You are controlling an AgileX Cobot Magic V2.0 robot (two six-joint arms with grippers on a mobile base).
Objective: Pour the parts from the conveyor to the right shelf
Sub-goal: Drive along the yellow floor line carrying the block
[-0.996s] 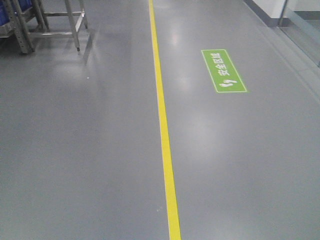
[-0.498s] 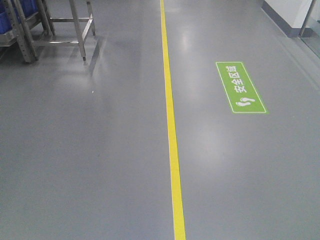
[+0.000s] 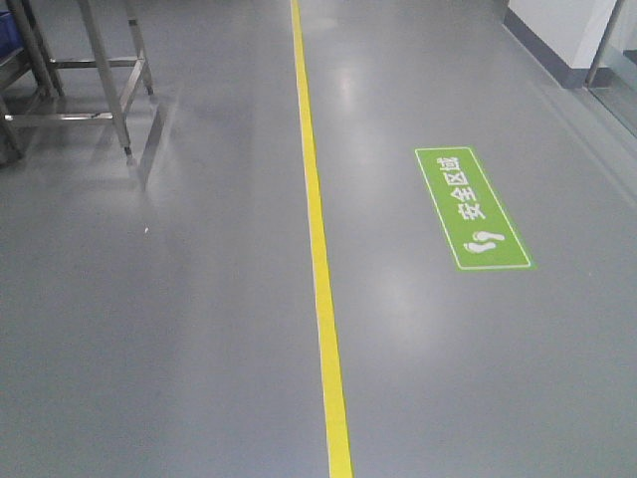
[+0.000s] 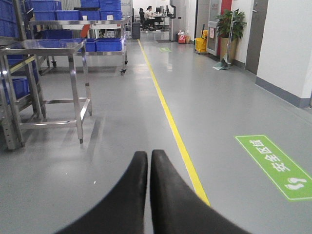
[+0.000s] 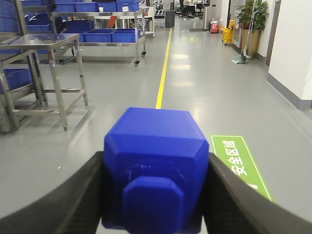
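- In the right wrist view, close to the lens, the blue part (image 5: 153, 161) fills the middle and hides the floor just behind it. Its stud faces the camera and its lower edge is cut off by the frame.
- At the far left, a steel rack (image 4: 12, 92) holding blue bins (image 4: 19, 87) is cut by the frame edge, and its lanes are too dark to make out.
- In the front view only the legs of the steel table (image 3: 105, 75) show, at the top left; its top is out of frame.
- Far down the aisle, a second rack on casters (image 4: 105, 46) and a seated person (image 4: 147, 12) are small and blurred.
- The grey floor (image 3: 179, 329) lies bare from near to far, with open room on both sides of the yellow line (image 3: 317, 249).
- The green floor sign (image 3: 471, 207) lies right of the line, well apart from it. The white wall (image 4: 287, 48) bounds the aisle further right.
- The steel table stands left of the line, with floor between them.
- The right gripper (image 5: 155, 190) is clamped on the part: its dark fingers (image 5: 68, 195) press both side faces, spread to the block's width.
- The left gripper (image 4: 148, 158) is pressed together and holds nothing; its fingertips (image 4: 139, 161) meet with only a thin seam between them.
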